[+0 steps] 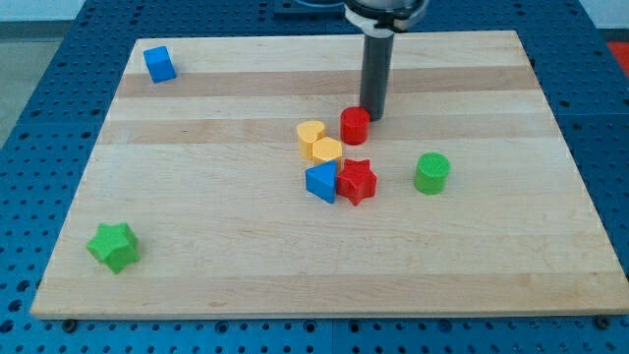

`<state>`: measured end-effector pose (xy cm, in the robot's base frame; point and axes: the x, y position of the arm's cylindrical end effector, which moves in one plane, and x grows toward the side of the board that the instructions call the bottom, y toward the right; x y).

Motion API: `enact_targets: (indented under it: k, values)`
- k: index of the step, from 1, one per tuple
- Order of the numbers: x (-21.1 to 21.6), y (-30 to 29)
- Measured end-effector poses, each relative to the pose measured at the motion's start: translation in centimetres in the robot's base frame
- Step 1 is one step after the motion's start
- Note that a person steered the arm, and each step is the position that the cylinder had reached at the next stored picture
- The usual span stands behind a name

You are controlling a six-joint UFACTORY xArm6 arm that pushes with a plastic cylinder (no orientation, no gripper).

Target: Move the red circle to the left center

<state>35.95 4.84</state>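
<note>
The red circle (355,126) is a short red cylinder near the middle of the wooden board (197,226). My tip (372,116) stands just at its upper right edge, touching or nearly touching it. The dark rod rises from there to the view's top. Left of the red circle lie a yellow heart (311,135) and a yellow hexagonal block (327,150). Below them sit a blue triangle (320,183) and a red star (356,181), side by side.
A green cylinder (431,172) stands to the right of the cluster. A blue cube (159,64) sits at the board's top left corner. A green star (112,246) lies at the bottom left. Blue perforated table surrounds the board.
</note>
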Motion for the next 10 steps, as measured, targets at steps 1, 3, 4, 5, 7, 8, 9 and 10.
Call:
enact_targets:
  k: [1, 3, 4, 5, 7, 8, 9, 10]
  values:
    - [-1.1, -2.3]
    - [-1.5, -1.7]
    - [-0.2, 5.4]
    - [3.8, 6.7]
    - [4.2, 2.0]
    - [4.2, -0.6]
    - [3.9, -2.6]
    - [1.6, -4.1]
